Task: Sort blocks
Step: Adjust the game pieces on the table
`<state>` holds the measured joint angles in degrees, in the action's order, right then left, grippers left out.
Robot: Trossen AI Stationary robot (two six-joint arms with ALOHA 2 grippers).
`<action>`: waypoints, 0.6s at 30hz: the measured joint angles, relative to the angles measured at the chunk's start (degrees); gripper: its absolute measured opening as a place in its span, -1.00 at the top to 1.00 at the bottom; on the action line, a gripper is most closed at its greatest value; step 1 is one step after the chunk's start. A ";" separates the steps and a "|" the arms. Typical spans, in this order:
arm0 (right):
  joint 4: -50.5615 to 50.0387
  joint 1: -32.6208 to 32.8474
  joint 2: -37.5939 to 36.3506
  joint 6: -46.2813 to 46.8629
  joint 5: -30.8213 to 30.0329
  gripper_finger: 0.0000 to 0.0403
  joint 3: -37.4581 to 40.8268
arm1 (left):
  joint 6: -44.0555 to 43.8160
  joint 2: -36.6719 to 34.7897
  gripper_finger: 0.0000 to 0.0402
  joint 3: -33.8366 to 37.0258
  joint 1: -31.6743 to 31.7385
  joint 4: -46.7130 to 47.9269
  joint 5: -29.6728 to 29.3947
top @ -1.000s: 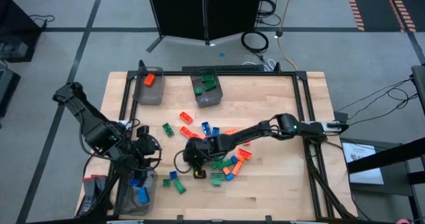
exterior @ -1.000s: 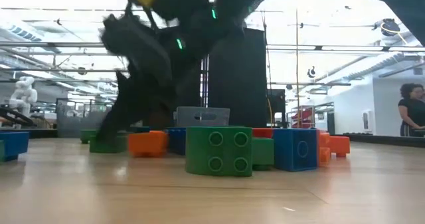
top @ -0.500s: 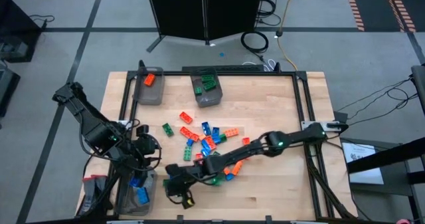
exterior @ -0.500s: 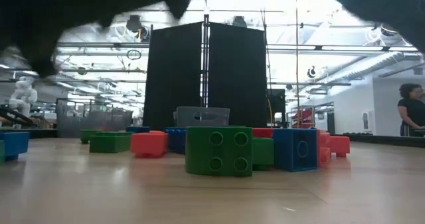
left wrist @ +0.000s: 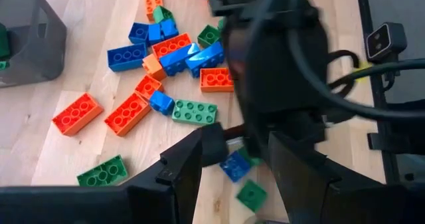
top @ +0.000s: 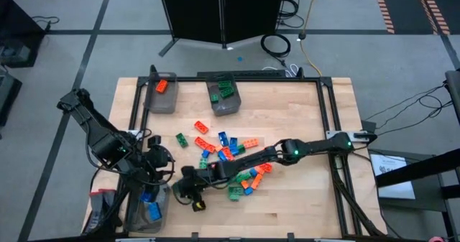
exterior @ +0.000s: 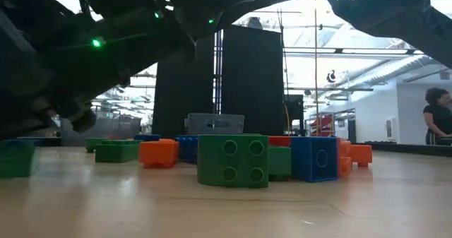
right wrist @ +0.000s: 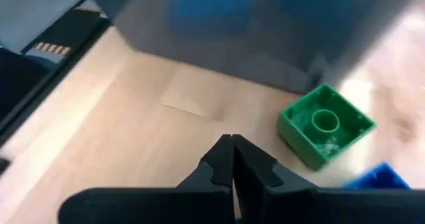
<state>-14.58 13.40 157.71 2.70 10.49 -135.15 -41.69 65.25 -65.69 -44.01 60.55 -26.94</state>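
Note:
Orange, green and blue blocks lie scattered mid-table on their flat sides. My right gripper reaches across them to the near left and is shut on nothing. It hovers over bare wood beside an upturned green block and a blue block. My left gripper stands above the table's left side, open. Nothing is between its fingers; far below them lie a blue block and a green block.
Dark bins stand at the far left with an orange block, at the far middle with green blocks, and at the near left with blue blocks. The right arm lies low over the pile. A person stands beyond the table.
My right gripper has swept from the middle of the pile toward the table's near left corner and sunk lower, staying shut. It now sits beside the bin of blue blocks. The left arm has kept still.

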 joint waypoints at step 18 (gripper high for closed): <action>-15.24 -5.21 -3.86 -0.20 -13.08 1.00 0.24 | 0.02 0.00 0.14 0.00 -0.02 0.40 0.79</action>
<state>-29.82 8.18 153.85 2.50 -2.60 -134.91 -41.67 65.25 -65.69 -44.03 60.96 -26.15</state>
